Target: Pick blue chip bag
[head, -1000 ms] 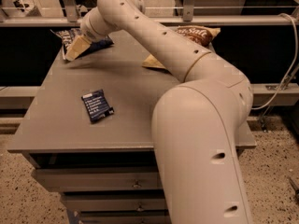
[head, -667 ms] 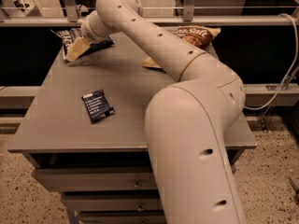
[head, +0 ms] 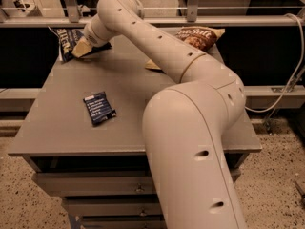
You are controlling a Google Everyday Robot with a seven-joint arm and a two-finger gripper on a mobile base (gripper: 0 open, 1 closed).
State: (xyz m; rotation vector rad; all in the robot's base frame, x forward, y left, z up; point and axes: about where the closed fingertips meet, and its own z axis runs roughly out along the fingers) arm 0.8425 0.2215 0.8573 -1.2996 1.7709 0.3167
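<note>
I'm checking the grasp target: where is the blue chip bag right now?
In the camera view, the blue chip bag lies at the far left corner of the table, the gripper right at its near edge.

White script ending in "Salt" is read on the tan-and-brown chip bag point(head: 200, 36). White lettering on the blue chip bag point(head: 63, 36), against which the gripper point(head: 82, 47) is set, and on the small packet point(head: 99, 109) is not legible.

Dark navy with white lettering on the blue chip bag point(head: 64, 38). Tan on the gripper point(head: 81, 47), right at that bag, and cream on the arm point(head: 190, 128). Dark blue with white text on the small packet point(head: 99, 109) — tan and brown on the other bag point(head: 200, 36). Plain grey on the table point(head: 52, 132), speckled beige on the floor point(head: 19, 194).
</note>
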